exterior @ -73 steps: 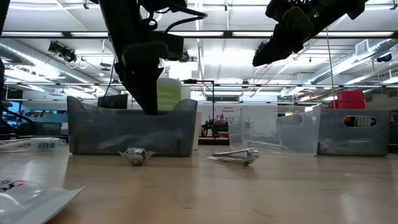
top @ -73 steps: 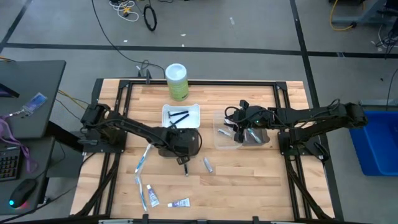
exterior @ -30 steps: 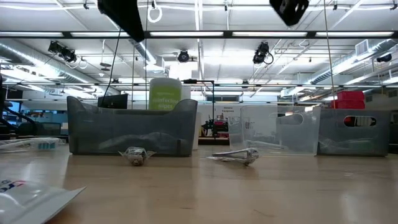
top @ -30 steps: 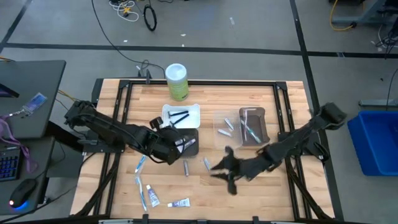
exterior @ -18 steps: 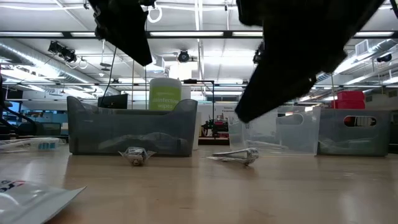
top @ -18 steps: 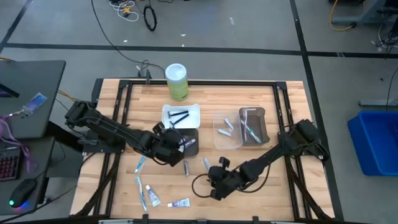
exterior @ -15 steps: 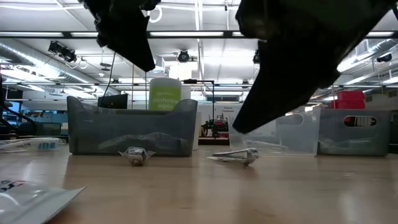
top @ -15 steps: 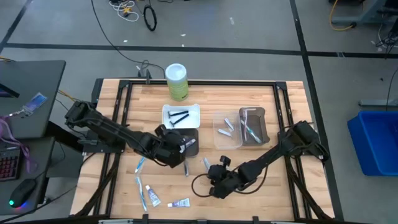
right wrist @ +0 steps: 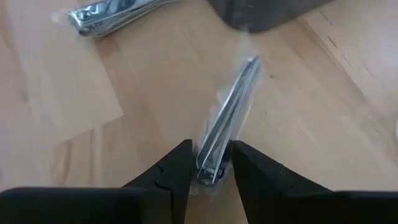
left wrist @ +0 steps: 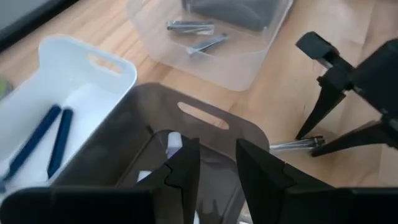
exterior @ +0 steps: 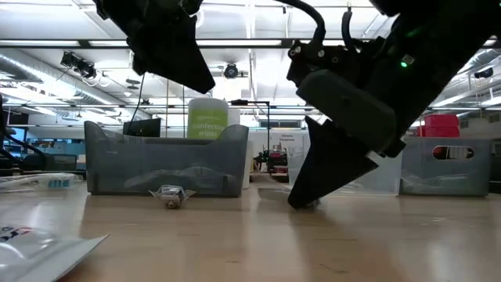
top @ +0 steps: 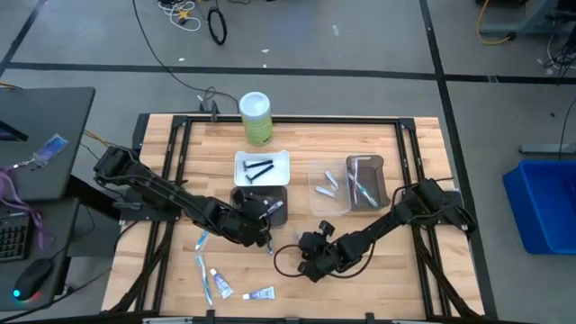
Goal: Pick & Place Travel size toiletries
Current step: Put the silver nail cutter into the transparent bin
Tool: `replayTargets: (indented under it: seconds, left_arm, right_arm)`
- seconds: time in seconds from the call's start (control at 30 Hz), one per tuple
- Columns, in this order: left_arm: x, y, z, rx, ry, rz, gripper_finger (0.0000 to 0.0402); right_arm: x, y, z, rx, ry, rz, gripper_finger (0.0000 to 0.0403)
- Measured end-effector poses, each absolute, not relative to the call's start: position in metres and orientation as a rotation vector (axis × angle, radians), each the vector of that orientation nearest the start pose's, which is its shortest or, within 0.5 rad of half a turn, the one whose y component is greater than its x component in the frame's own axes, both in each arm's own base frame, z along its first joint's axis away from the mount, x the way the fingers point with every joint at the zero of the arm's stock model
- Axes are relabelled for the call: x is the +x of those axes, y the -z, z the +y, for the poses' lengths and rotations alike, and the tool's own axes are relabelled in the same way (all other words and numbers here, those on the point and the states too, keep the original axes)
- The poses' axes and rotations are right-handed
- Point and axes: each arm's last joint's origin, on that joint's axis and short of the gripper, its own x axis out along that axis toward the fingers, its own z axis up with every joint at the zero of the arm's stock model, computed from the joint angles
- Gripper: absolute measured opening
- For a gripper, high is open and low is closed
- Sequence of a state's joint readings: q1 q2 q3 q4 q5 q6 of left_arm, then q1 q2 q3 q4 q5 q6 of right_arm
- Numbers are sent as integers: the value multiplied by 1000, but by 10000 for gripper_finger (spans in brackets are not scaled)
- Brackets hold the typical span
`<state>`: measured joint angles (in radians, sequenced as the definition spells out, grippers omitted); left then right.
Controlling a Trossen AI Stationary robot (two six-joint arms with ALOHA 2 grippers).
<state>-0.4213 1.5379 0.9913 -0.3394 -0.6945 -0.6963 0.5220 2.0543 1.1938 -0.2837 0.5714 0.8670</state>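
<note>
My right gripper (right wrist: 208, 152) is open and low over the table's near middle (top: 306, 245). Its fingers stand on either side of the end of a slim silvery wrapped item (right wrist: 231, 109) that lies flat on the wood. In the low view the fingertips (exterior: 301, 202) reach the tabletop and hide that item. A second silvery item (right wrist: 112, 15) lies beside it (exterior: 171, 194). My left gripper (left wrist: 214, 158) is open and empty, hovering over the dark grey tray (top: 270, 200), which holds a white tube (left wrist: 173, 142). Toothbrushes (top: 202, 238) and small tubes (top: 259, 293) lie near the left front. My right gripper comes from above, slanting down, with one finger (right wrist: 180, 155) on each side of the silvery item's end (right wrist: 210, 167), along its length. The item lies flat on the table. I cannot tell whether the fingers touch it.
A white tray (top: 245, 160) holds dark razors. A clear tray (top: 317, 202) holds silvery items. A grey tray (top: 382, 184) stands at the right with toothbrushes in it. The green-and-white canister (top: 256, 117) stands at the far edge. The two arms work close together mid-table.
My right gripper has come down from high over the clear tray until its fingertips reach the tabletop around the silvery item. My left gripper has risen slightly, staying over the dark grey tray.
</note>
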Motion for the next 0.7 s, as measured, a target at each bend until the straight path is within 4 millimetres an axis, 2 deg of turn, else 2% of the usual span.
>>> replayTargets:
  seconds: [0.13,0.37,0.5,0.6,0.7]
  left_arm:
    - [290,-222,-110,-167,-481,617,110]
    - [290,-223,-110,-135,-465,619,110]
    - [290,-223,-110,-140,-467,618,110]
    - [290,-223,-110,-143,-467,618,110]
    - [290,-223,-110,-143,-468,617,110]
  right_arm:
    - [344,-105,179,194,426,864,117]
    - [344,-106,179,170,404,881,58]
    - [344,-107,180,147,372,896,54]
    - [342,-115,183,120,343,935,55]
    - [339,-139,187,103,297,963,55]
